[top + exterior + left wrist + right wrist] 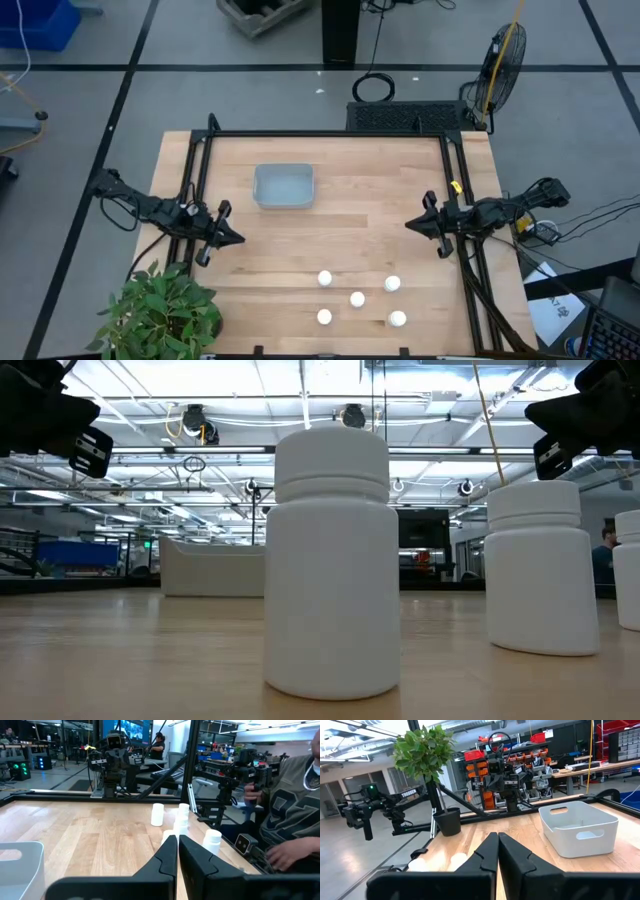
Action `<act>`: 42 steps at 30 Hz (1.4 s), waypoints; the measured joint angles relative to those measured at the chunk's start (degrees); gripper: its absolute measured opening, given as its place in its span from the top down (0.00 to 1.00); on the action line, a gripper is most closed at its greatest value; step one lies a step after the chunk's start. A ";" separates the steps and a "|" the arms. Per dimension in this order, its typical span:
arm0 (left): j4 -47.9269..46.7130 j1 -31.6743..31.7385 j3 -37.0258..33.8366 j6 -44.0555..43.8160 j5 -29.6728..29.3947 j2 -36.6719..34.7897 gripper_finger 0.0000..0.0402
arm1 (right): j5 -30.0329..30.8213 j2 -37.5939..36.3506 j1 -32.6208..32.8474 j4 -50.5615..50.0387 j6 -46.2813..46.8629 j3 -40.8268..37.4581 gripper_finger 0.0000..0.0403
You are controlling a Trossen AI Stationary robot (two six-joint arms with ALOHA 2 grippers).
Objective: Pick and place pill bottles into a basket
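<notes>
Several small white pill bottles (357, 298) stand upright on their bases on the wooden table, near its front edge; in the low view one fills the middle (331, 560) with another beside it (541, 565). The pale basket (283, 186) rests on its bottom farther back, left of centre, with nothing in it. My left gripper (238, 238) hovers shut at the table's left side, pointing level toward the middle (177, 838). My right gripper (408, 226) hovers shut at the right side, facing it (498, 836). Neither one is near a bottle or the basket.
A potted plant (160, 310) stands at the table's near left corner. A black frame (330, 133) runs along the far and side edges. A seated person (295, 820) is beyond the table's near edge. Bare wood lies between basket and bottles.
</notes>
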 joint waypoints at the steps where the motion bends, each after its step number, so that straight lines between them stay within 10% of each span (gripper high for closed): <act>1: 0.00 0.00 -0.02 0.00 0.00 0.00 0.94 | 0.00 0.00 0.00 0.65 -0.10 -0.01 0.99; 25: -0.02 0.00 -0.02 0.00 -0.02 0.00 0.94 | 5.04 4.27 -0.06 13.12 7.62 0.02 1.00; 42: 0.01 0.00 0.00 0.00 -0.02 0.01 0.94 | 9.12 51.84 13.78 -0.62 12.04 30.70 0.84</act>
